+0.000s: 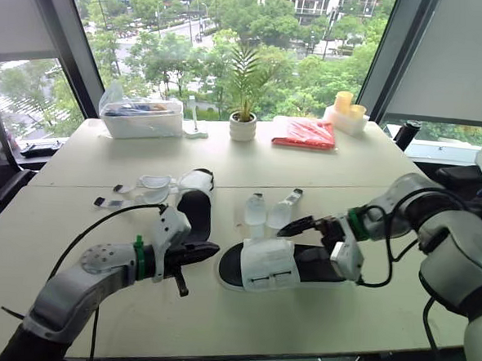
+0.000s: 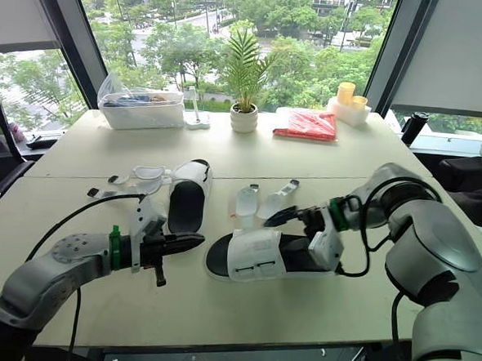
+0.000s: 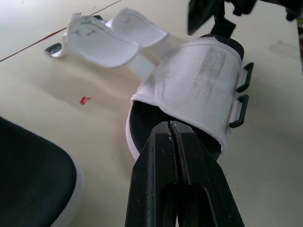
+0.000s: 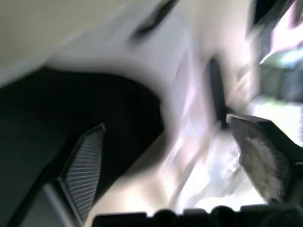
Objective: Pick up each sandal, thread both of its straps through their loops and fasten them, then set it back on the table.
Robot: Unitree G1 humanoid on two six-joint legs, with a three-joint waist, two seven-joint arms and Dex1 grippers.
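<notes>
Mesh-cloth sandal (image 3: 199, 80) (black plastic loops (image 3: 243, 112)), smooth matt table (image 1: 298, 315)

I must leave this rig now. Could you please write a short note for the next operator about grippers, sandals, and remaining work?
Left gripper: shut, empty, beside the toe of the near sandal.
Right gripper: open, over that sandal, near its loose straps.
The far sandal also lies on the table, straps open.
Done: nothing fastened. Left: thread and fasten both sandals.

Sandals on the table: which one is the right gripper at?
The nearer sandal, lying crosswise with its straps unfastened; the right gripper hovers over it. The other sandal lies farther back, to the left.
</notes>
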